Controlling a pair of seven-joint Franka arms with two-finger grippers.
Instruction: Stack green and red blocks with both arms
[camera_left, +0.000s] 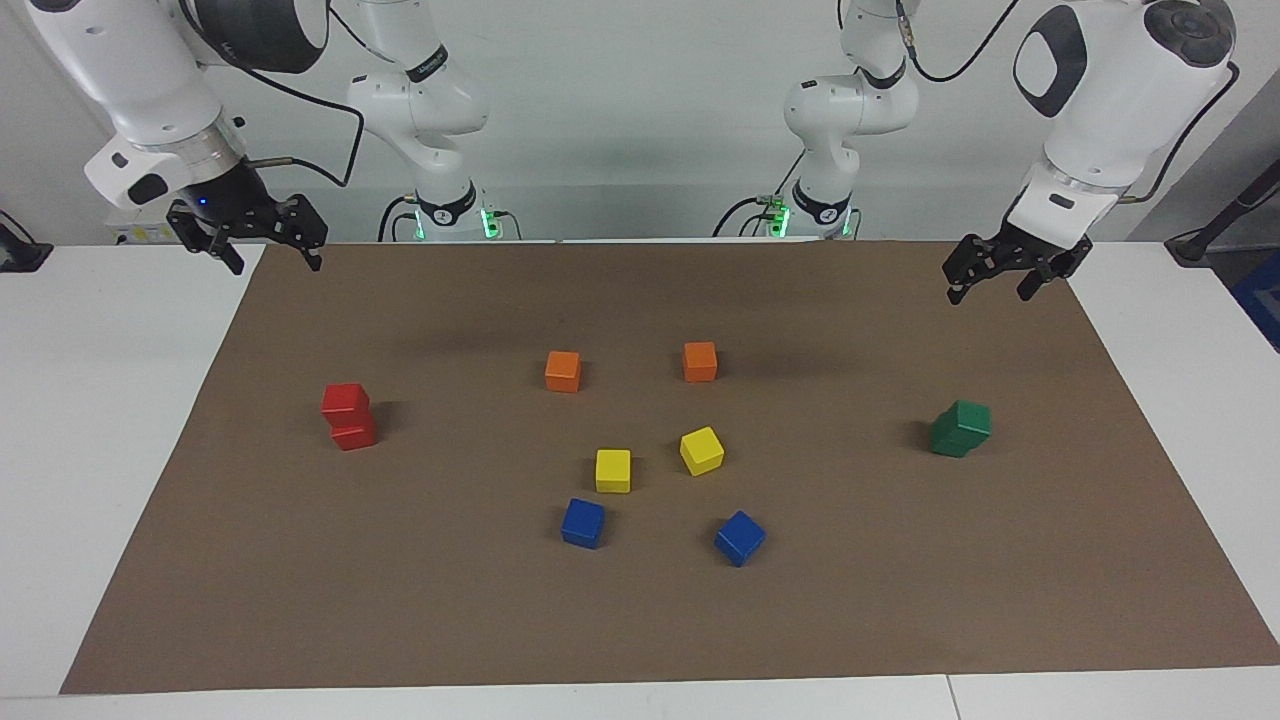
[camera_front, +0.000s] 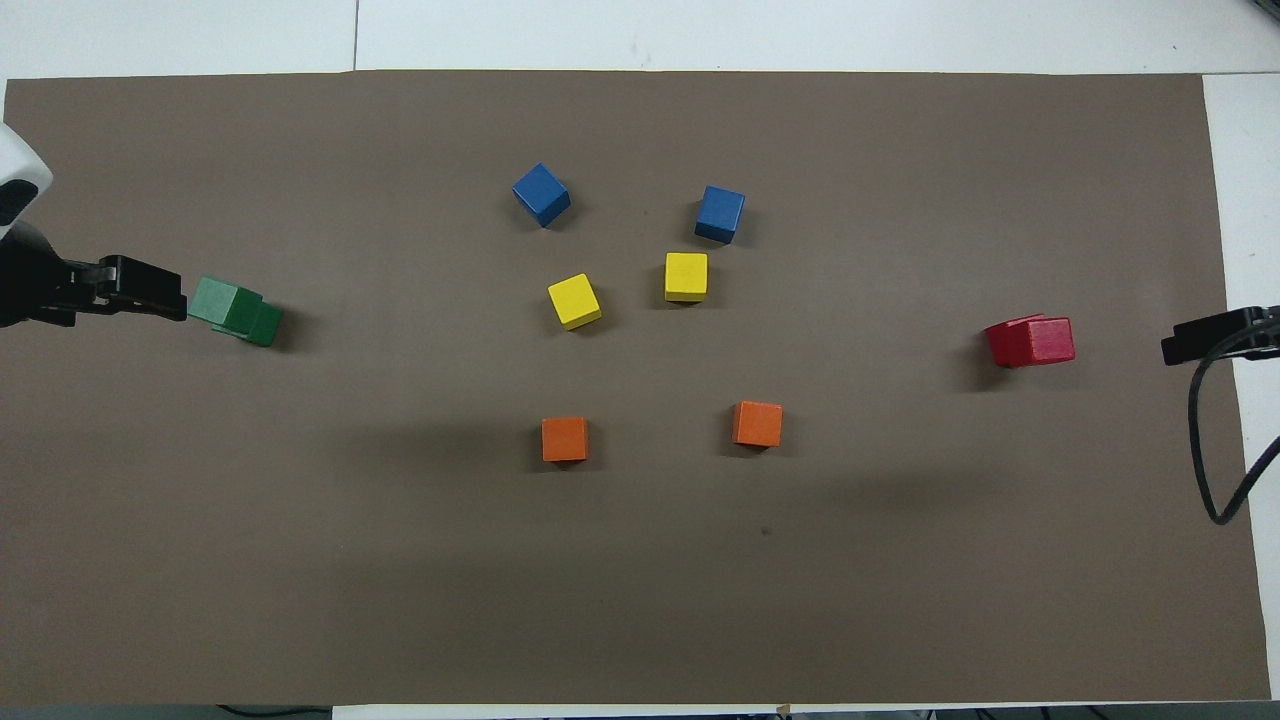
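Two red blocks (camera_left: 348, 416) (camera_front: 1030, 341) stand stacked, the upper one slightly askew, toward the right arm's end of the brown mat. Two green blocks (camera_left: 960, 428) (camera_front: 236, 309) stand stacked the same way toward the left arm's end. My right gripper (camera_left: 272, 255) (camera_front: 1215, 335) hangs open and empty in the air over the mat's edge at its own end. My left gripper (camera_left: 992, 284) (camera_front: 140, 298) hangs open and empty over the mat's edge at its own end, apart from the green stack.
On the brown mat (camera_left: 640, 620) lie two orange cubes (camera_left: 563, 371) (camera_left: 700, 361), two yellow cubes (camera_left: 613, 470) (camera_left: 702, 450) and two blue cubes (camera_left: 583, 523) (camera_left: 740, 538), all in the middle. A black cable (camera_front: 1215, 440) loops below the right gripper.
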